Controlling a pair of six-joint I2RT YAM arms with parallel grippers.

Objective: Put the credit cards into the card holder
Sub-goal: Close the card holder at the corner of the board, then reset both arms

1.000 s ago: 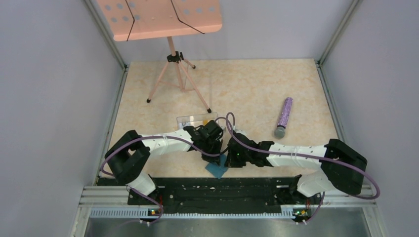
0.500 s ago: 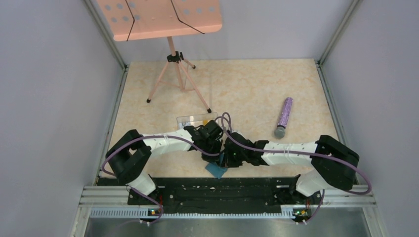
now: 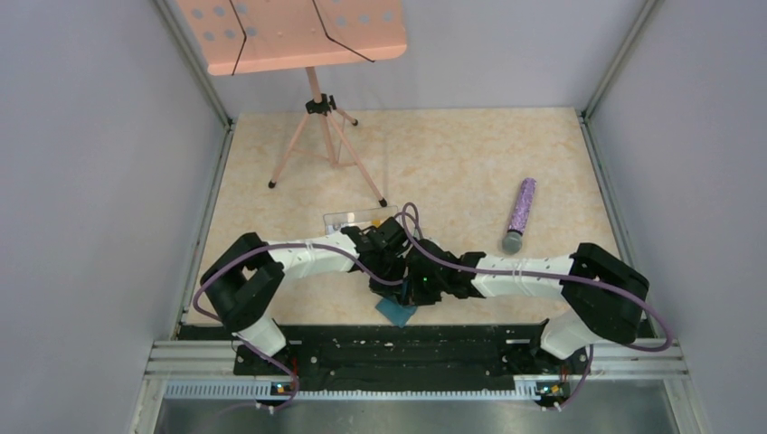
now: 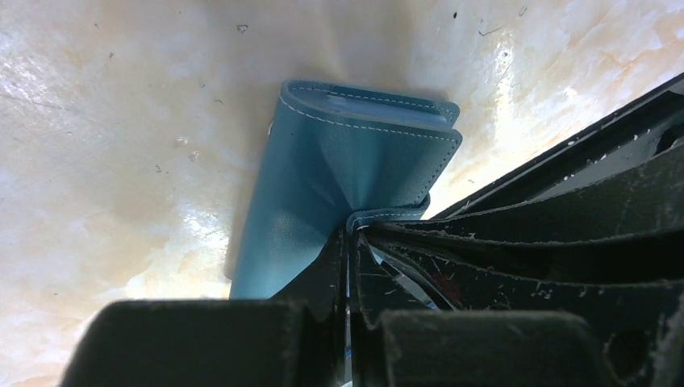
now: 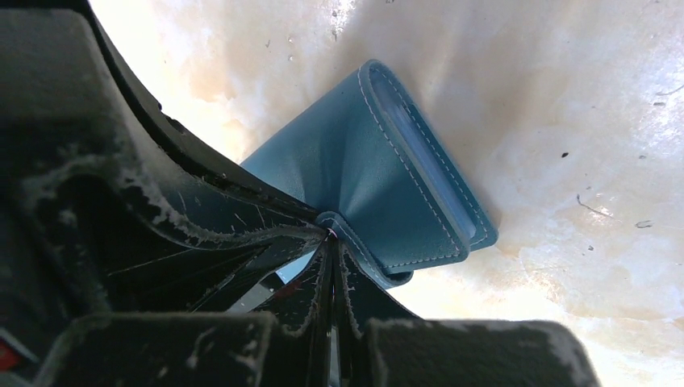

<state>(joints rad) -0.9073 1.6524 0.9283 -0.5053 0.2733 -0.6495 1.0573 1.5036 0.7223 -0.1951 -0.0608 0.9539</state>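
Where they meet over the near edge, the left arm's fingers [image 4: 324,268] and the right arm's fingers [image 5: 363,302] are both closed, pressing on the stitched strap of the small flat teal-blue folding card holder [image 4: 323,161]. Its far end seems to rest on the cream marbled worktop [image 4: 121,121]. It looks light, soft and floppy, so hold it by the stitching.

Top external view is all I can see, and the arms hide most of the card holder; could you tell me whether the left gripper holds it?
Observer: No, the left gripper is shut but empty, its tips pressing on the card holder's strap.
Operator: And the right one?
Observer: The right gripper is shut but empty too, pressing on that same strap, right beside the left.
Operator: Is the holder open?
Observer: No, it is folded over, its fold pointing away from both grippers.
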